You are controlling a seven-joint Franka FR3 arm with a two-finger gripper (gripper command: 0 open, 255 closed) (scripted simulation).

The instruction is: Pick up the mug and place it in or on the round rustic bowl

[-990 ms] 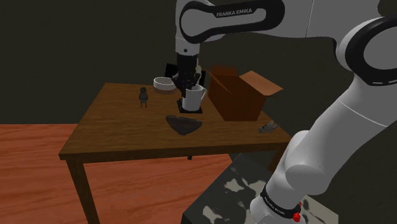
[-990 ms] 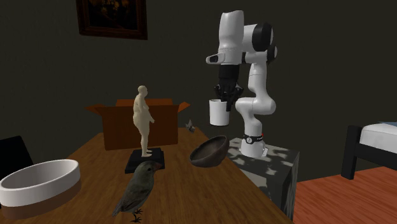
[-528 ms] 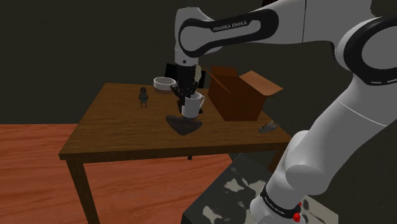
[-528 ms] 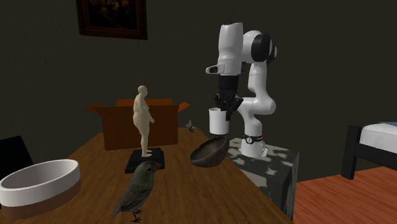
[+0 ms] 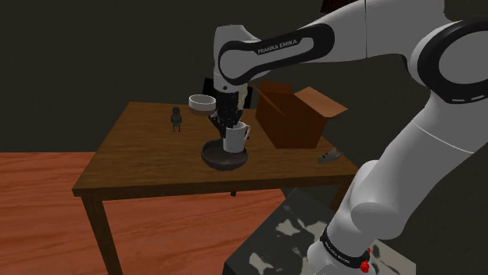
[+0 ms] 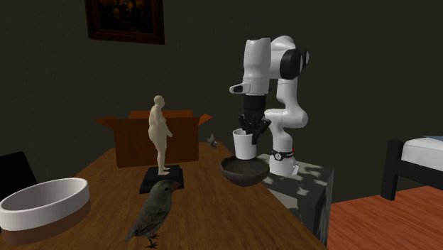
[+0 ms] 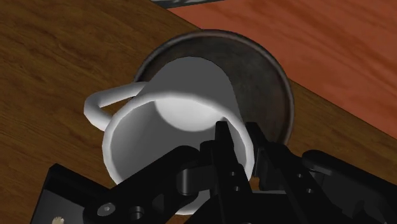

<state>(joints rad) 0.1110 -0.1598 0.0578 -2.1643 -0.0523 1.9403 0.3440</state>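
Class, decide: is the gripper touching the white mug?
Touching. In the wrist view the gripper clasps the wall of the mug between its two fingers.

White mug upright in the dark bowl.
The plain mug, open side up, sits with its base inside the bowl's rim, its handle toward the shoulder view's right. The pincer clasps its rim wall. The round, rough, dark-brown bowl stands level on the worktop.
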